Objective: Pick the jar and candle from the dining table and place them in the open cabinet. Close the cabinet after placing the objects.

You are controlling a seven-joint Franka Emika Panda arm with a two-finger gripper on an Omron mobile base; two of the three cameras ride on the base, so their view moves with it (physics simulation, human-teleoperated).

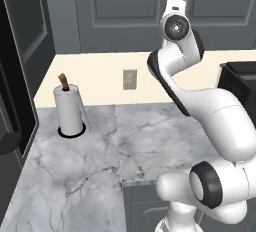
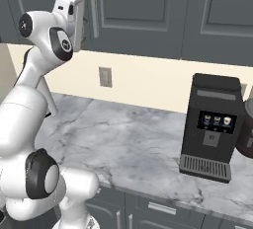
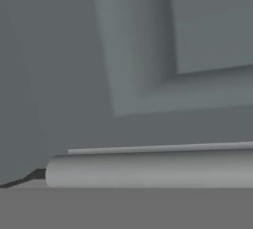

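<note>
Marble counter (image 1: 100, 161) runs beneath a row of dark grey-blue wall cabinets, with a paper towel roll (image 1: 69, 110) standing at its left end, a wall socket (image 1: 130, 79) on the cream backsplash and a black coffee machine (image 2: 210, 124) off to the right. Raised high, the white arm (image 1: 210, 121) has its hand up against the cabinet door (image 2: 123, 6) above the counter, and the hand view looks flat onto a panelled door face at very close range, with a pale grey bar handle (image 3: 148, 170) lying across the lower part of that view. Neither the jar nor the candle can be seen on the counter or in the hand, so my judgement is that the placing is done and the step in hand is closing the cabinet. The claw's fingers are not visible, so I cannot tell whether it is wide, narrow or holding anything. The door's long axis stands upright and its panelled face points out into the room toward the robot; it looks about flush with its neighbours, though the seam is hard to judge. Next, the hand probably needs either a last firm push on the panel or a clean pull straight back.
</note>
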